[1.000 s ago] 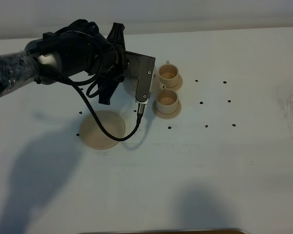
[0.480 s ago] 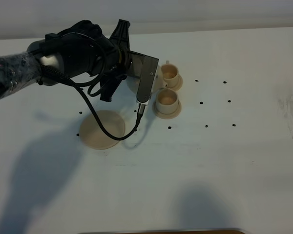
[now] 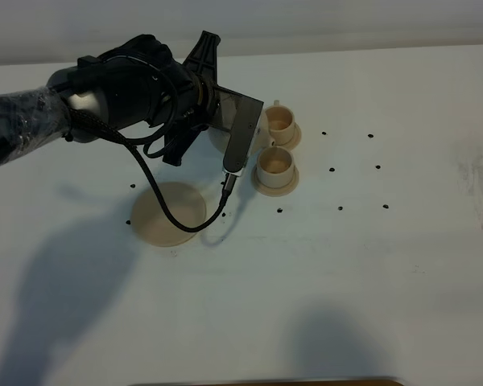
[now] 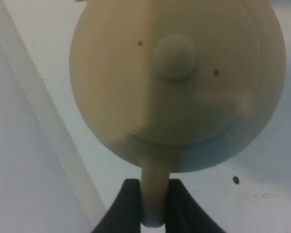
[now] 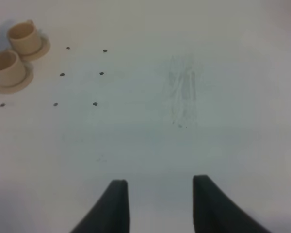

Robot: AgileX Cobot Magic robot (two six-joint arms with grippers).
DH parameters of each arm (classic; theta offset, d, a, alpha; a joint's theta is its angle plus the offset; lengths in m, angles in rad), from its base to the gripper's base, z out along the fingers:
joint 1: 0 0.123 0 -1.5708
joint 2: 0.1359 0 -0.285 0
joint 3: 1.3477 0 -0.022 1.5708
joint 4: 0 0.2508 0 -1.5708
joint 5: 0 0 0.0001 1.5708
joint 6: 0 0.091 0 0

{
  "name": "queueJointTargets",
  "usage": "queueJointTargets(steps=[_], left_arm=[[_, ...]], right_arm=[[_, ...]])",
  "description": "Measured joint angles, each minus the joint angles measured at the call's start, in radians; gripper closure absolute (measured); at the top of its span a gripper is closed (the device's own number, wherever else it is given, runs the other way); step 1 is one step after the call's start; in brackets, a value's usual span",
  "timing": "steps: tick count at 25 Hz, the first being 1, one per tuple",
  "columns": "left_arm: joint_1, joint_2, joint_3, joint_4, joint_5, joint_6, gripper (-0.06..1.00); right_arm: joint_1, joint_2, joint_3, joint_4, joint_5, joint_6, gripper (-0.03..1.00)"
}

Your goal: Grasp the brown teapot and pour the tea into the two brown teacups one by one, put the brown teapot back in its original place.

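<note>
White table [image 3: 402, 265], matte, mostly bare on the right half. Left arm [image 3: 105, 88], black with a wrapped sleeve, reaches in from the left and ends right beside the cups. Its wrist camera [image 3: 240, 129] blocks most of the load in the high view.

Teapot [image 4: 177, 82] is in the air, held next to the cups and well apart from its plate [image 3: 169, 213], which lies bare on the table nearer the front. Teapot look: pale beige-tan, matte, round body, lid with a small round knob [image 4: 174, 56], two tiny dark specks on the lid, thin handle [image 4: 154, 170]. Only the tip of the spout is in view, beside the cups, and the tilt is hard to read.

Two cups on small saucers, touching or nearly so: far cup [image 3: 279, 121] and near cup [image 3: 275, 163]. Same tan, short cylinders. No liquid shows in either one, so I can't tell if any pour is done.

Left gripper [image 4: 154, 191] is clamped on the handle, one black finger on each side. Right gripper [image 5: 160, 180] hangs over bare table far from the cups, fingers apart, nothing between them.

Small black dots [image 3: 332, 170] are scattered on the table right of the cups.

Progress, my read: grasp and lift are done and the pouring stage is on, but which cup is unclear. Left to do: finish both pours, then set the teapot on the plate
</note>
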Motion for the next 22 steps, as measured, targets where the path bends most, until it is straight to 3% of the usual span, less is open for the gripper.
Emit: queueJointTargets(steps=[22], left_arm=[[-0.010,0.000,0.000,0.082,-0.039,0.079,0.78]], right_arm=[[0.000,0.000,0.000,0.000,0.000,0.000,0.66]])
